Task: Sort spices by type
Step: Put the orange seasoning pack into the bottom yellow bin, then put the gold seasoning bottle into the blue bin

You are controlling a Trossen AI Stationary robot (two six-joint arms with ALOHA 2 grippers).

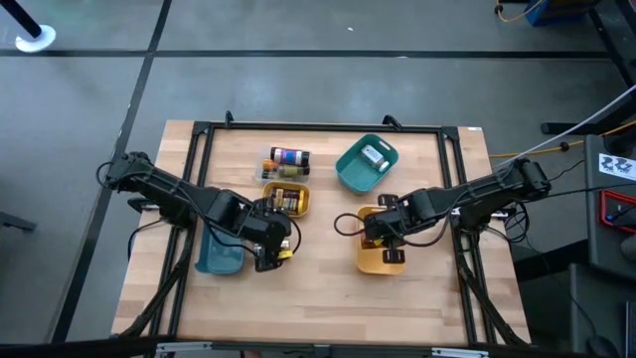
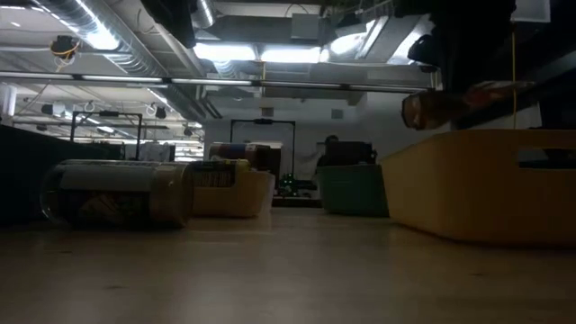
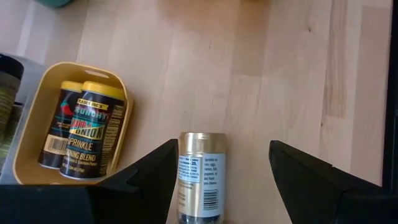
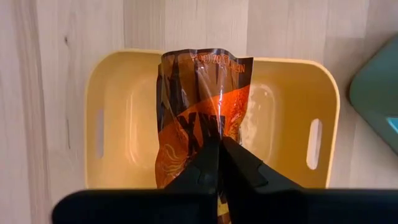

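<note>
Right now the right pincer (image 4: 221,163) is pinched tight on the lower end of a crinkly orange-brown packet (image 4: 202,106), which hangs over an empty yellow tray (image 4: 292,81) on the right side of the worktop (image 1: 328,298). To do this step well, I would bring the packet low into the middle of that tray before letting go, since thin glossy film is light and floppy and could catch on the rim or slide out if dropped from high.

Meanwhile the left pincer (image 3: 221,171) stands spread, with its fingers high above a small jar (image 3: 200,174) lying on its side on the pale wood; the jar is a smooth cylinder with a gold band and a white printed label, so it may roll if nudged rather than squeezed squarely. Near it, a smaller yellow tray (image 3: 31,112) already holds two dark-labelled jars (image 3: 84,130) with yellow caps. A teal tray (image 1: 366,164) sits further back.
</note>
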